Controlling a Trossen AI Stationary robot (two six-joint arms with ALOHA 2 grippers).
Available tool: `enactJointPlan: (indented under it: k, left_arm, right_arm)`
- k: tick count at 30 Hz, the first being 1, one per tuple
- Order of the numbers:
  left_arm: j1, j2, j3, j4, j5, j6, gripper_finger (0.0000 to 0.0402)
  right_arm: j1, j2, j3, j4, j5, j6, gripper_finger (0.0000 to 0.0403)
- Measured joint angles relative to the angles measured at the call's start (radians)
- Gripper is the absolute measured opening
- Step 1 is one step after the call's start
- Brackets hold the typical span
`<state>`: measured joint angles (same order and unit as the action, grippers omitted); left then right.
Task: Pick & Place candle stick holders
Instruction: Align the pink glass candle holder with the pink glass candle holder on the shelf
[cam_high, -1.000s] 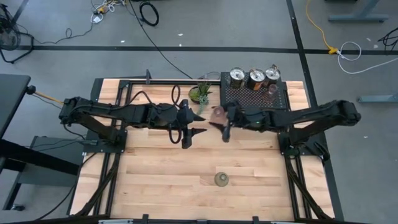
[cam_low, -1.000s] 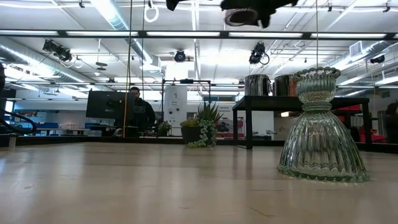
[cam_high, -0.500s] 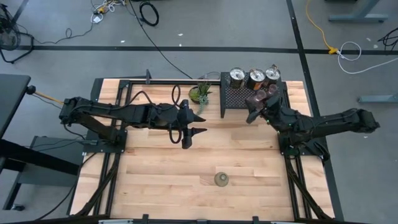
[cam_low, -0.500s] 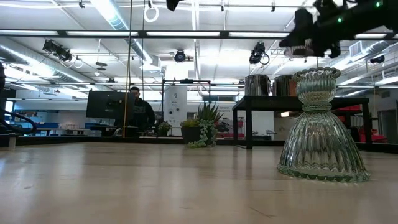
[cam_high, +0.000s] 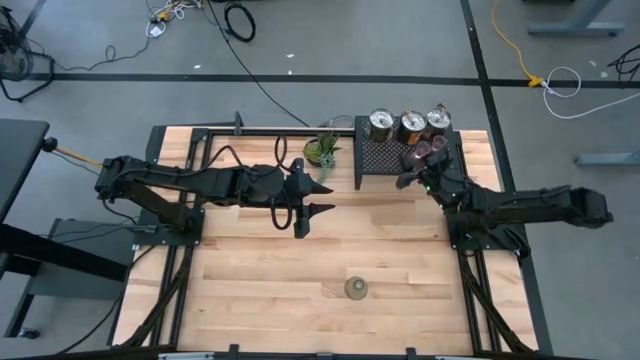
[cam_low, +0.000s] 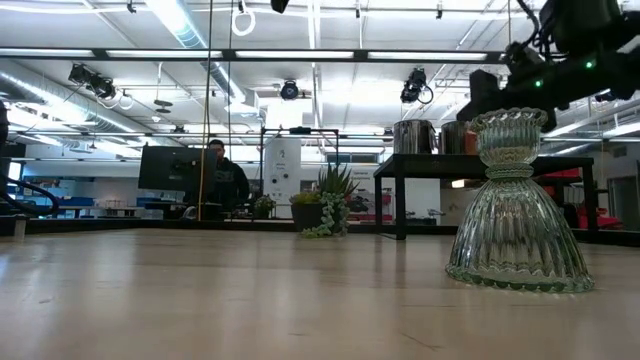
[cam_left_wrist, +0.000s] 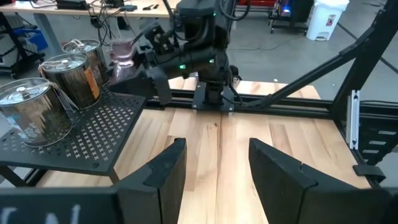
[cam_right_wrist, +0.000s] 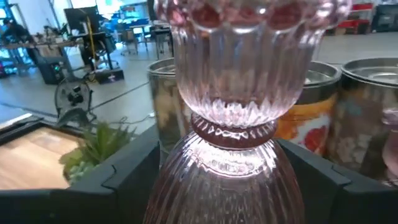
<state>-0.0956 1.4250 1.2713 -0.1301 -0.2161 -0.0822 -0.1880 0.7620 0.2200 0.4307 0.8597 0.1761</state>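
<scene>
My right gripper (cam_high: 412, 168) is shut on a pink glass holder (cam_right_wrist: 231, 93) over the black mesh rack (cam_high: 385, 160) at the table's far right. Three silver cups (cam_high: 381, 124) (cam_high: 411, 125) (cam_high: 438, 121) stand along the rack's far side, with a second pink holder (cam_high: 438, 145) in front of them. The olive-green holder (cam_high: 355, 288) stands on its flared base near the table's front, and fills the right of the low view (cam_low: 515, 210). My left gripper (cam_high: 310, 200) is open and empty over the table's middle. My right gripper pinches the pink holder's flared lower body (cam_right_wrist: 186, 186) between its two fingers, one on each side, below the narrow waist. The fingers come about level, slanting from the table's right and near side. The holder stands upright in the hold, cup end up, above the rack.
A small green potted plant (cam_high: 322, 150) stands just left of the rack. The rack stands on thin black legs (cam_low: 400, 200). A person sits in the room beyond the table (cam_low: 220, 180). Bare wood lies between the arms and the olive-green holder.
My right gripper has carried the pink holder from the table's middle toward the right and far edge, over the rack, and has come lower there. The holder has stayed upright in the hold.
</scene>
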Motion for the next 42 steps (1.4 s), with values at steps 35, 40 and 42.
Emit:
enactJointPlan:
  k: [35,40,42]
  left_arm:
    - [0.0,0.0,-0.001,0.001,0.0,0.0,0.0177]
    - [0.0,0.0,-0.001,0.001,0.0,0.0,0.0177]
    - [0.0,0.0,-0.001,0.001,0.0,0.0,0.0177]
  right_arm:
    - [-0.257,0.265,-0.055,0.241,-0.232,0.044,0.0285]
    - [-0.257,0.265,-0.055,0.259,-0.187,0.053,0.033]
    - [-0.257,0.265,-0.055,0.283,-0.187,0.055,0.0362]
